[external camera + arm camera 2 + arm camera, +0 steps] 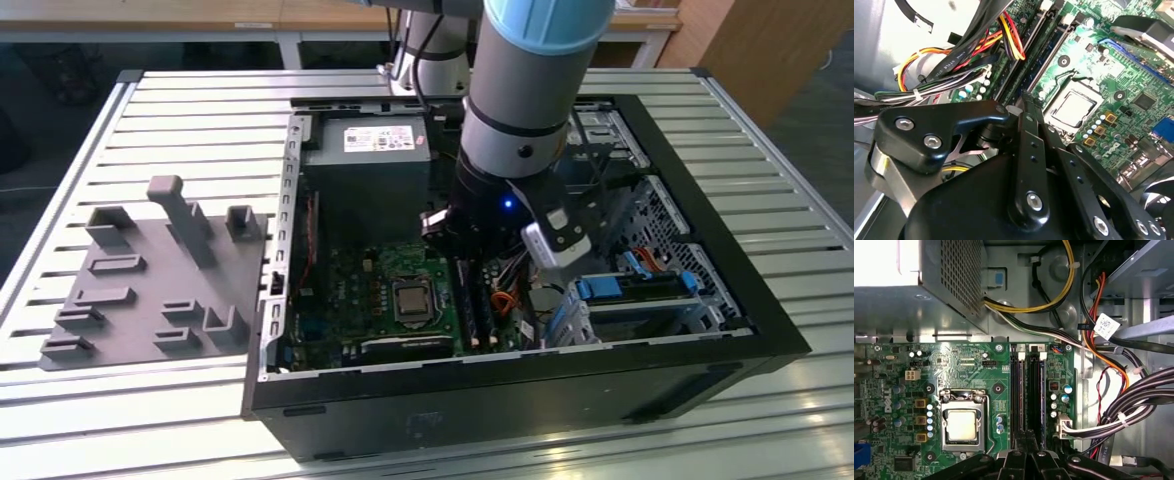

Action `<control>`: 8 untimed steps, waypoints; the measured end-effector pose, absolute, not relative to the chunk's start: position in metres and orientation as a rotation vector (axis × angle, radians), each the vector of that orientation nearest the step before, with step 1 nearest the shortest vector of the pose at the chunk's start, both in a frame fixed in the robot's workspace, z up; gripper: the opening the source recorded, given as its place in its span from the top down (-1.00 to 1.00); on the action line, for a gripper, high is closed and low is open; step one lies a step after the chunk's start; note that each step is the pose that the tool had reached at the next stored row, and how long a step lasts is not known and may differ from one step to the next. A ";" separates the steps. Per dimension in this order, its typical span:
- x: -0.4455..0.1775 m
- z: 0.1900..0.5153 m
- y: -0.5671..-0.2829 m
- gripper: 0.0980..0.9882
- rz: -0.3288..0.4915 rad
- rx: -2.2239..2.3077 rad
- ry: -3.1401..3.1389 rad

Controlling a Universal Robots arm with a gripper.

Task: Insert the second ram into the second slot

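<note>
Inside the open computer case (747, 300), my gripper (461, 250) reaches down to the green motherboard (969, 370). Its black fingertips (1021, 445) stand pressed together at one end of the memory slots (1029, 390), and nothing shows between them. In the second wrist view the gripper (1025, 97) tapers to a point right at the slots (1039, 55), which run away from it. Long dark strips fill the slots (478, 300). I cannot tell the second ram or the second slot apart from them.
The processor socket (961, 425) sits beside the slots. The power supply (367, 160) stands at the far end of the case. Bundled cables (1114, 390) crowd the other side of the slots. A grey fixture plate (147, 280) lies on the table at the exterior view's left.
</note>
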State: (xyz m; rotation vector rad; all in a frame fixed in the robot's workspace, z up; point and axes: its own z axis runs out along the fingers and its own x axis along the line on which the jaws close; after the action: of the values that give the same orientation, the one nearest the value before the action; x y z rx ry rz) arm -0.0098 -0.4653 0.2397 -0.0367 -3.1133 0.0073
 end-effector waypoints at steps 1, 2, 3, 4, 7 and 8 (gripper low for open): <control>-0.010 0.240 -0.465 0.98 0.007 -0.037 -3.113; -0.010 0.241 -0.465 0.98 0.007 -0.037 -3.113; -0.010 0.241 -0.465 0.98 0.007 -0.037 -3.113; -0.010 0.242 -0.465 0.98 0.007 -0.037 -3.113; -0.010 0.244 -0.465 0.98 0.007 -0.037 -3.113; -0.010 0.245 -0.465 0.98 0.007 -0.037 -3.113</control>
State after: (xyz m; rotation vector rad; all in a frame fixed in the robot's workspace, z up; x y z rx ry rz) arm -0.0098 -0.4653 0.2450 -0.0367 -3.1133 0.0068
